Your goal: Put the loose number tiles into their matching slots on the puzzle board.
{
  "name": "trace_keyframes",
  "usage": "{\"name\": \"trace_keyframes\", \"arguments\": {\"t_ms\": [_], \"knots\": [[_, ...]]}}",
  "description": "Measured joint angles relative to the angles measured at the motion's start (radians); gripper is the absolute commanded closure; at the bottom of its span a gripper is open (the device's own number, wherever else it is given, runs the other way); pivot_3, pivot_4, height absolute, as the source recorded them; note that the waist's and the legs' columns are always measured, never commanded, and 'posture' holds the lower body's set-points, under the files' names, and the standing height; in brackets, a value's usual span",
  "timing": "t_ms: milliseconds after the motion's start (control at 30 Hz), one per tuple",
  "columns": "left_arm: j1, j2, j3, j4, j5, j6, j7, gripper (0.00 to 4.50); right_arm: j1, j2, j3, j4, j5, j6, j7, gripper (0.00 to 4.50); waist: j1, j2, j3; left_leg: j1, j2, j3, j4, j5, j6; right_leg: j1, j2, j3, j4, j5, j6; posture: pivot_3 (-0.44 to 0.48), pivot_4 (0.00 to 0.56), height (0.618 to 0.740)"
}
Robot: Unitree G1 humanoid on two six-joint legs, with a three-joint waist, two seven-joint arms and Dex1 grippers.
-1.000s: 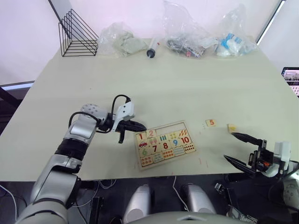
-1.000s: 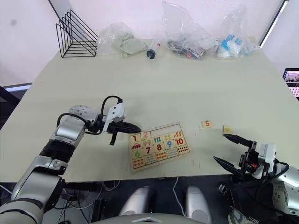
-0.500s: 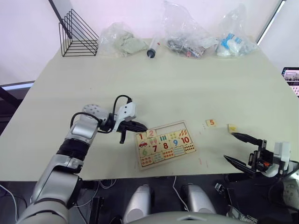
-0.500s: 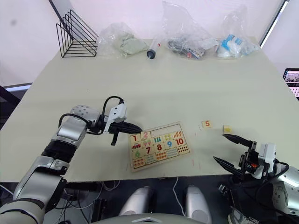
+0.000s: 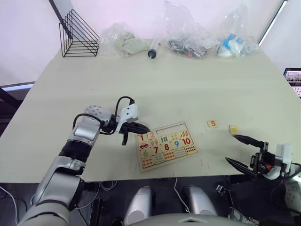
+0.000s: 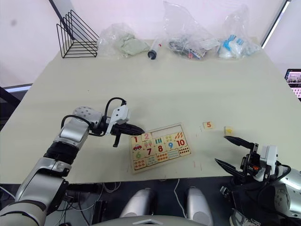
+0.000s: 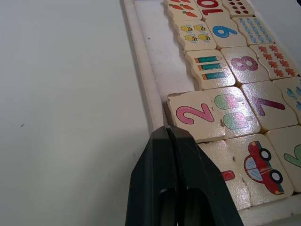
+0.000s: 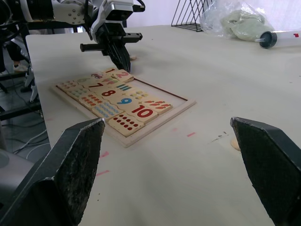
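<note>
Left wrist view: left gripper (image 7: 168, 128), clenched empty, is nudging the 2 tile (image 7: 197, 113) at the board (image 7: 141, 66) corner; pressing harder could tip it. Right gripper (image 5: 245, 150) is hanging released.

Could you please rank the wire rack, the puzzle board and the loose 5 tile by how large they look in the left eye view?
1. puzzle board
2. wire rack, close to the board and farther away, so unsure
3. 5 tile

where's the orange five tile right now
In the left eye view the orange 5 tile lies loose on the table, just off the puzzle board's right side, with the yellow tile beside it.
</note>
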Motion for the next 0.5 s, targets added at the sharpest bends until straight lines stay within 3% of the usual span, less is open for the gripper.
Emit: {"name": "trace_keyframes", "arguments": {"t_ms": [500], "knots": [[0.0,-0.004,-0.001,0.0,0.002,-0.007,0.0,4.47,0.004,0.002,0.0,0.0,-0.001,0.0,0.0,0.0,0.0,0.0,0.0,0.0,0.0,0.0,0.0,0.0,0.0,0.0,0.0,0.0,0.0,0.0,0.0,0.0,0.15,0.74]]}}
